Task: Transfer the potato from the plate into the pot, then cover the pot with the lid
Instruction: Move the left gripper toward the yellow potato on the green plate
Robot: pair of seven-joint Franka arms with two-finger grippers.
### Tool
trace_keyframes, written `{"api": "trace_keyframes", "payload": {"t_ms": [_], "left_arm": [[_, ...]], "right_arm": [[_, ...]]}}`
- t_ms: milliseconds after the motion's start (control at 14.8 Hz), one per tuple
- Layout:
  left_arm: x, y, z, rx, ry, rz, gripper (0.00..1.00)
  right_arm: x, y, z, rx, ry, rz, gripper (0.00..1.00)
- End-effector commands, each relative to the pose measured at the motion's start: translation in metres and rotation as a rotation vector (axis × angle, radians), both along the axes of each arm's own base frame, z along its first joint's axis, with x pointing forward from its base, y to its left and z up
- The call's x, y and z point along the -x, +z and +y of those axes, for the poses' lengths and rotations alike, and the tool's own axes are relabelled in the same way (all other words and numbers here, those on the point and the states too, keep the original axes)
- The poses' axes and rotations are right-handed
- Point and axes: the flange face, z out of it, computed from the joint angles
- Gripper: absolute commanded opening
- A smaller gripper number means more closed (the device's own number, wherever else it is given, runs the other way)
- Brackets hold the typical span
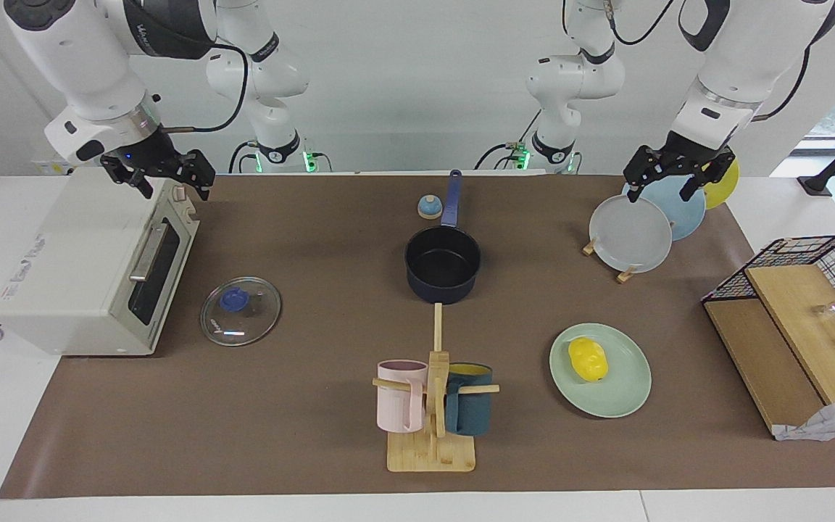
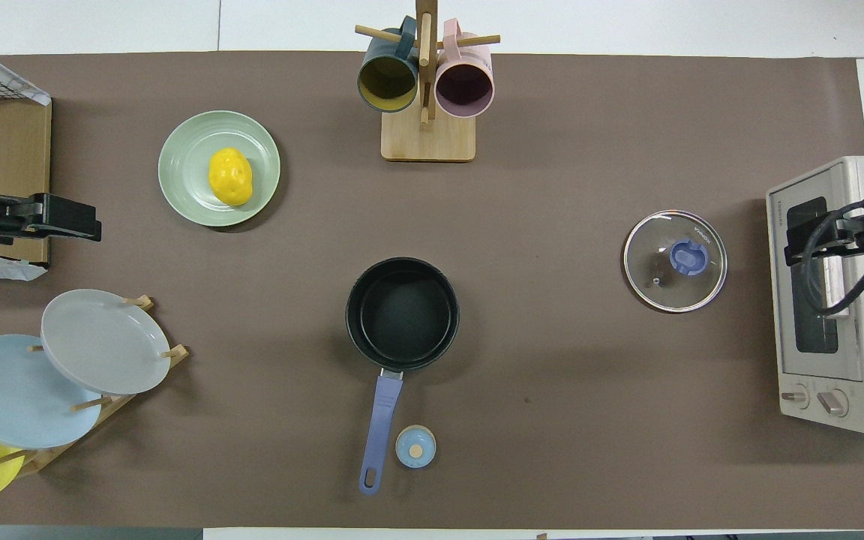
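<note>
Mug rack [image 1: 432, 406] sits lowest in the facing view, bottom centre, with a pink mug [image 1: 401, 395] and a dark teal mug [image 1: 470, 408] hanging on its pegs.

Potato [image 1: 588, 359] lies on the plate [image 1: 624, 388], lower right of the facing view, upper left of the overhead view [image 2: 230, 175]; plate rim shows there too [image 2: 181, 161]. Potato is slightly off the plate's centre.

Pot [image 1: 443, 263] stands upright at frame centre, black inside with nothing in it, handle pointing toward the robots. Small blue-and-tan dome [image 1: 429, 207] sits just beside the handle.

Lid [image 1: 241, 310] lies flat on the brown mat, knob up, well apart from the pot, toward the right arm's end of the table, in front of the toaster oven [image 1: 91, 268]. In the overhead view it is at centre right [image 2: 675, 260].

Left gripper [image 1: 671, 174] hangs at upper right of the facing view, over the rack of upright plates [image 1: 649, 228], fingers spread wide, holding nothing.

Right gripper [image 1: 164, 174] hangs at upper left, over the top of the toaster oven, fingers also wide apart and holding nothing.

Wire basket with wooden boards [image 1: 794, 319] sits at the right edge of the frame.
</note>
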Motion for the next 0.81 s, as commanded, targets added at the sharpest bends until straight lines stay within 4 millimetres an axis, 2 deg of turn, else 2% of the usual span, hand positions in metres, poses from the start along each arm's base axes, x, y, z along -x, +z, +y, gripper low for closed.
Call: {"api": "trace_keyframes", "payload": {"t_ms": [0,475,678,746], "left_arm": [[0.004,0.000,0.001,0.009,0.012,0.005,1.00],[0.001,-0.001,-0.004,0.014,0.009,-0.026,1.00],[-0.013,-0.006,-0.007,0.022,0.019,-0.053,1.00],[-0.027,-0.018,-0.011,0.022,0.014,-0.038,1.00]], "right_arm": [[0.004,0.001,-0.001,-0.018,-0.026,-0.013,1.00],[0.004,0.001,-0.001,-0.018,-0.026,-0.013,1.00],[0.004,0.001,-0.001,-0.018,-0.026,-0.013,1.00],[0.005,0.000,-0.001,-0.018,-0.020,-0.012,1.00]]}}
